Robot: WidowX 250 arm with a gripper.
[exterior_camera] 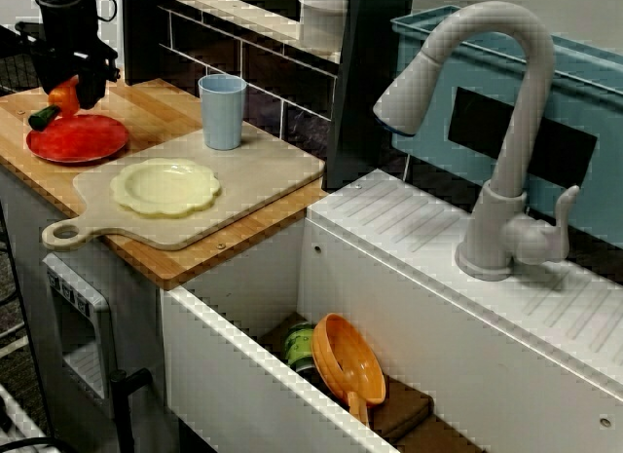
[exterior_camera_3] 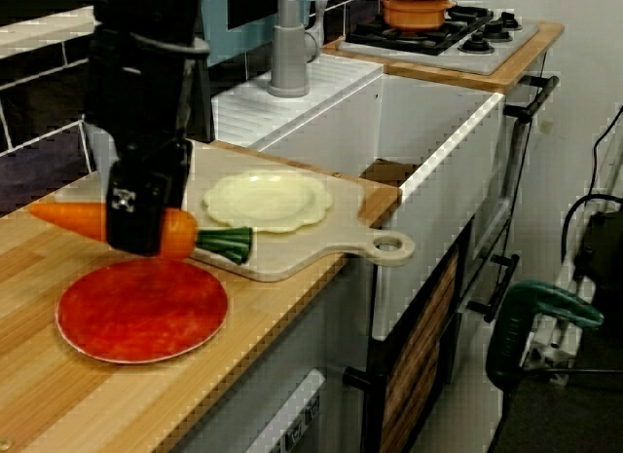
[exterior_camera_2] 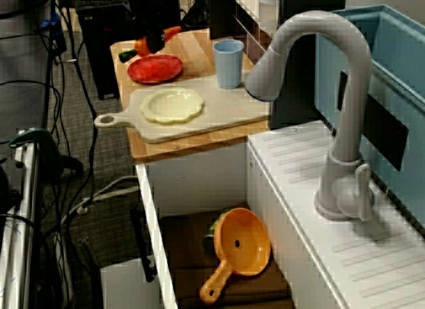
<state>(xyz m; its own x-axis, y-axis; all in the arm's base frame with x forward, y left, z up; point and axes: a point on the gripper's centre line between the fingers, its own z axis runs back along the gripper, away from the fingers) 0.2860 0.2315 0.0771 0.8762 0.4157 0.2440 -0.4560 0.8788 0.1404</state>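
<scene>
In the view from the counter's end, my black gripper point(exterior_camera_3: 136, 227) is shut on a toy carrot point(exterior_camera_3: 68, 219). The carrot lies level in the grip, its green top point(exterior_camera_3: 226, 243) pointing toward the cutting board point(exterior_camera_3: 384, 246). It hangs just above a red plate point(exterior_camera_3: 142, 309) on the wooden counter. Seen from beside the faucet, the gripper point(exterior_camera: 70, 91) holds the carrot point(exterior_camera: 60, 102) over the far edge of the red plate point(exterior_camera: 78, 138). From over the sink, the gripper point(exterior_camera_2: 154, 40), carrot point(exterior_camera_2: 171, 34) and red plate point(exterior_camera_2: 155, 68) sit at the counter's far end.
A pale yellow scalloped plate point(exterior_camera: 165, 186) lies on the cutting board point(exterior_camera: 263, 170), with a blue cup point(exterior_camera: 222, 110) behind it. The sink holds an orange pan point(exterior_camera: 350, 360) and a green can point(exterior_camera: 300, 346). A grey faucet point(exterior_camera: 496, 132) stands at the right. A stove with an orange pot point(exterior_camera_3: 419, 7) is beyond.
</scene>
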